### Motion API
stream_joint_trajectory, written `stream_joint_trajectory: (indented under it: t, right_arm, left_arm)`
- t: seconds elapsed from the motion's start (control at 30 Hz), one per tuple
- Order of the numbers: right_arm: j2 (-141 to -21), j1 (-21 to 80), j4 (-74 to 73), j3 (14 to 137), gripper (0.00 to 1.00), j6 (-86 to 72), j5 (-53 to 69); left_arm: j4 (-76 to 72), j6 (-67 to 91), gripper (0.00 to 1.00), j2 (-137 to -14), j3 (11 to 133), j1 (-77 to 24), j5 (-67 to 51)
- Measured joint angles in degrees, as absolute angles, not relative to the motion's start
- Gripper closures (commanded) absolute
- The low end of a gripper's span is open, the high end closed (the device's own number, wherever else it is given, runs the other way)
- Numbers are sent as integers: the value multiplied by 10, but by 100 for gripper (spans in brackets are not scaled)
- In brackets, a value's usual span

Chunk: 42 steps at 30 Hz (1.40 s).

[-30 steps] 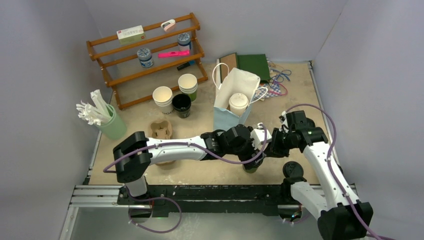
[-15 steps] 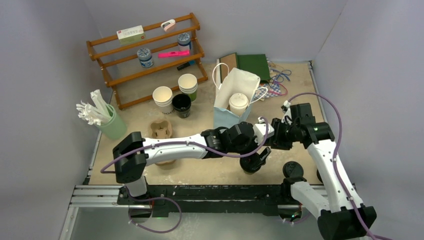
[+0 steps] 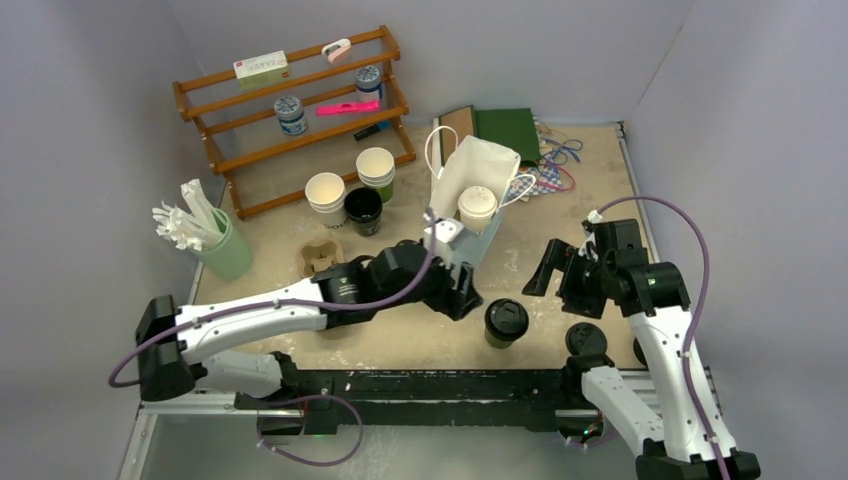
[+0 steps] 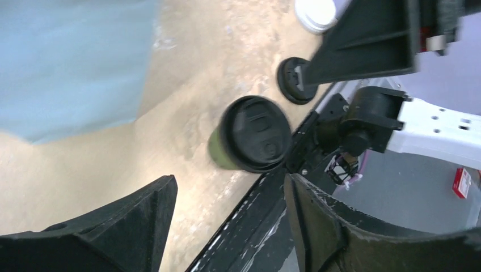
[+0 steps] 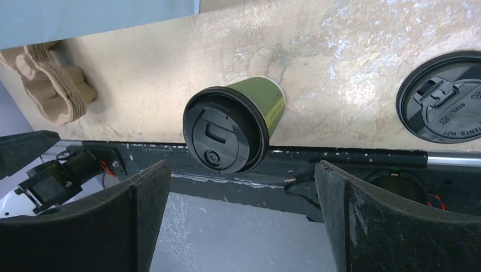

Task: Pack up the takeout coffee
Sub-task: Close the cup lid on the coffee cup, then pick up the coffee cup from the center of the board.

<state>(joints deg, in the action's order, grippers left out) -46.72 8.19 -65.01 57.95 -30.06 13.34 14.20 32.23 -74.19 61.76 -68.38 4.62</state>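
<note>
The table (image 3: 400, 340) is carrying an open paper bag (image 3: 452, 175) at its far middle, and a white-lidded cup (image 3: 477, 203) is already sitting inside it. The left gripper (image 4: 230, 187) is hovering just near of the bag with its fingers spread wide and nothing between them. The right gripper (image 5: 243, 170) is hanging to the right, equally wide and empty.

Between the two, close to the near edge, a green cup (image 3: 506, 322) with a black snap-on lid is standing upright and apart from both grippers. It is probably the one waiting to be packed. It is likely handling as a light, thin-walled thing: the paper is yielding under a hard squeeze, and the lid is liable to pop if pinched or knocked. The safest hold looks to be around the wall just under the lid's rim, gently, while keeping it level.

A loose lid (image 5: 448, 110) is lying to the right of the cup. Its raised lettering is partly readable.
</note>
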Motion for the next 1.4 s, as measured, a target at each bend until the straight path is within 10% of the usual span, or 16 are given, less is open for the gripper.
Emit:
stream_joint_trajectory:
  t: [1.4]
  right_arm:
    - [-671,491,-676,621,8,-714,-115]
  left_arm:
    - [-22,469,32,-682,396,-582,12]
